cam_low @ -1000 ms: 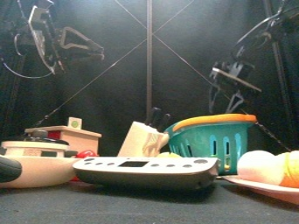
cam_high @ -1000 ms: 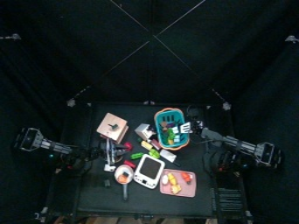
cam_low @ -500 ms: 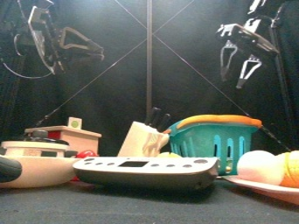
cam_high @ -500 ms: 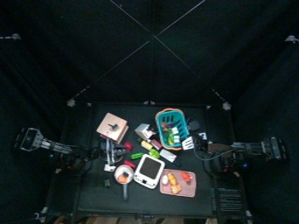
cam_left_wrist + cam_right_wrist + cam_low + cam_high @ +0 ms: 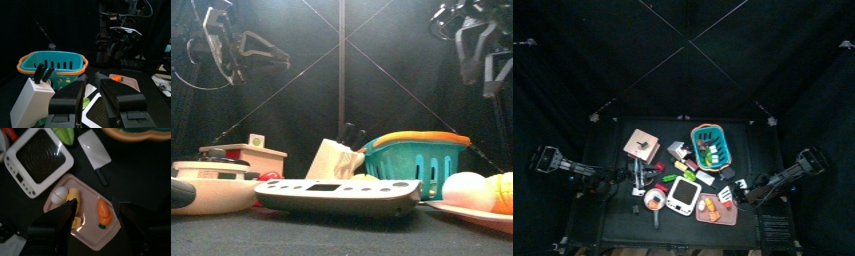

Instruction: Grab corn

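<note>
Top view: black curtains (image 5: 593, 60) pen the crowded table (image 5: 620, 215); right hand (image 5: 95, 218) gapes, left unclear.

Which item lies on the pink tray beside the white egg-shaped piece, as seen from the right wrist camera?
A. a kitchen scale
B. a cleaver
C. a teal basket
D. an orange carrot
D: the orange carrot lies on the pink tray, near the white egg-shaped piece.

No text, label, brand or number can be read on anything.
</note>
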Tool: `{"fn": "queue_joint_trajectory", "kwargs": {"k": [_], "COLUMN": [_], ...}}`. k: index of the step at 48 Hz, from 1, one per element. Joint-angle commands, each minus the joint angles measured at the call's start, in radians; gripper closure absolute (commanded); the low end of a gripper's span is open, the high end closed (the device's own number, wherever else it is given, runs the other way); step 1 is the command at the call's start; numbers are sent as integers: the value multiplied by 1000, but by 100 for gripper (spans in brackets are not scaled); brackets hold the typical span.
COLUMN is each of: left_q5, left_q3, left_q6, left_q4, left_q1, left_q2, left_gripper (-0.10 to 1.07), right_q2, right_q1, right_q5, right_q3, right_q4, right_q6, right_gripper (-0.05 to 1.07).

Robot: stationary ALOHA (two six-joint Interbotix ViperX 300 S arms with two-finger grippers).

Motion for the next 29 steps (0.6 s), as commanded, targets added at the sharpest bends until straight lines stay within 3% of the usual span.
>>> {"fn": "queue_joint_trajectory", "kwargs": {"k": [1, 8, 29], "left_q5": [-3, -2, 11], "left_q3": [-12, -9, -9], "left_q6": [0, 0, 0], "left_q4": [-2, -2, -2], "left_q1": [-2, -2, 0], "left_q2": [-2, -3, -2], "left_gripper": [31, 31, 31], "right_q2": [60, 146, 290], "right_q1": [9, 8, -6], "right_q5": [-97, -192, -209], "right_q3": [-32, -52, -57], "right_q4": [6, 25, 31], "right_q6": [-3, -12, -12], "right_gripper": [12, 12, 12]}}
